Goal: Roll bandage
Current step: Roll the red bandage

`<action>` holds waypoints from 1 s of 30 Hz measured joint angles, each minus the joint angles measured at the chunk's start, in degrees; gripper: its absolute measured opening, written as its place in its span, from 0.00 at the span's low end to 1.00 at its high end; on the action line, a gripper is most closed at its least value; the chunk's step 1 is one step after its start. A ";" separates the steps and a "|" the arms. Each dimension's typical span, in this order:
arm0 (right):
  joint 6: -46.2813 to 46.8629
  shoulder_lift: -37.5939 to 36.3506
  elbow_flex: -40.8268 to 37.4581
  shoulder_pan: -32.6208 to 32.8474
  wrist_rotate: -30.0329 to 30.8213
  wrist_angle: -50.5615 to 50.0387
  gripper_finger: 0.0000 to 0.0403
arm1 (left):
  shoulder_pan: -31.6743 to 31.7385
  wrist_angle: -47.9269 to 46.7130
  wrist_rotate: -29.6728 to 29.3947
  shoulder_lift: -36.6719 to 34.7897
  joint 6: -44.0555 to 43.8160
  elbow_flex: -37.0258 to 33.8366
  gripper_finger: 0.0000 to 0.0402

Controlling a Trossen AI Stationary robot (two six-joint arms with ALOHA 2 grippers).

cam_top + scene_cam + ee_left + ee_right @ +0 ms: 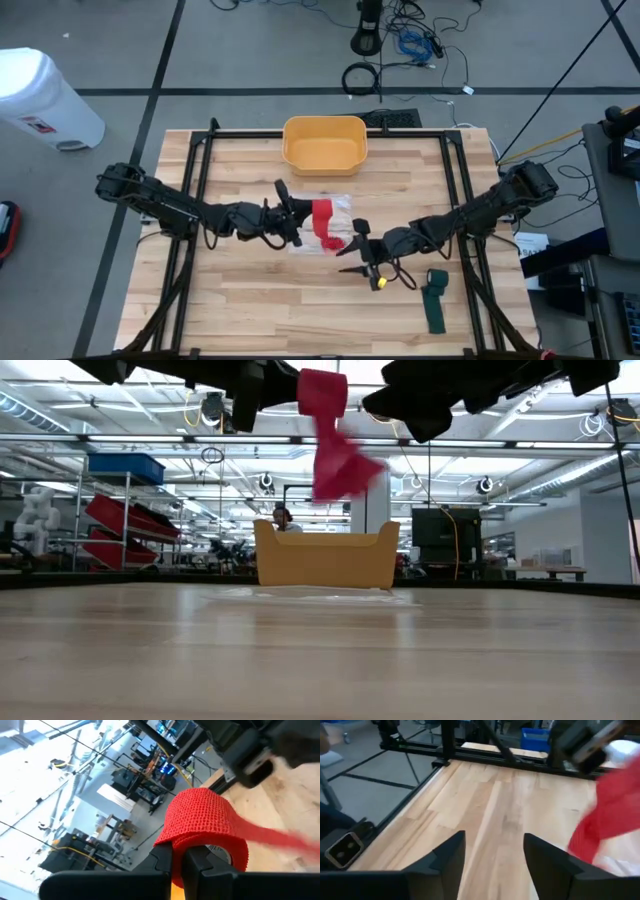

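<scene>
Bright overhead light, motion blur

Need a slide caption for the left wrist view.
Left claw shut on the red bandage roll, its loose tail trailing over the wooden table.

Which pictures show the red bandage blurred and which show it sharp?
Left wrist view: the red woven bandage roll is sharp, its trailing strip smeared. Low view: the hanging part is blurred. Right wrist view: soft red smear at the edge. High view: small but clear.
</scene>
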 joint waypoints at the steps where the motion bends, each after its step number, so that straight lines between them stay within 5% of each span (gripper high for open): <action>1: 0.01 0.00 0.00 0.45 0.02 -0.54 0.48 | 0.00 0.02 -0.08 0.00 0.62 0.23 0.03; 9: 5.21 0.42 -0.34 3.25 5.56 -4.89 0.47 | -0.28 0.05 -0.03 0.00 1.42 2.68 0.03; 18: 1.99 3.62 -13.04 2.18 13.35 27.47 0.43 | -3.67 -0.43 0.65 0.00 -2.45 3.37 0.03; 22: 0.67 7.39 -14.12 -0.63 7.95 37.94 0.43 | -4.92 -0.92 3.74 0.00 -6.26 3.39 0.03; 30: -3.47 14.99 -9.11 -4.48 -1.85 39.55 0.43 | -6.17 -1.78 15.12 0.02 -10.69 3.39 0.03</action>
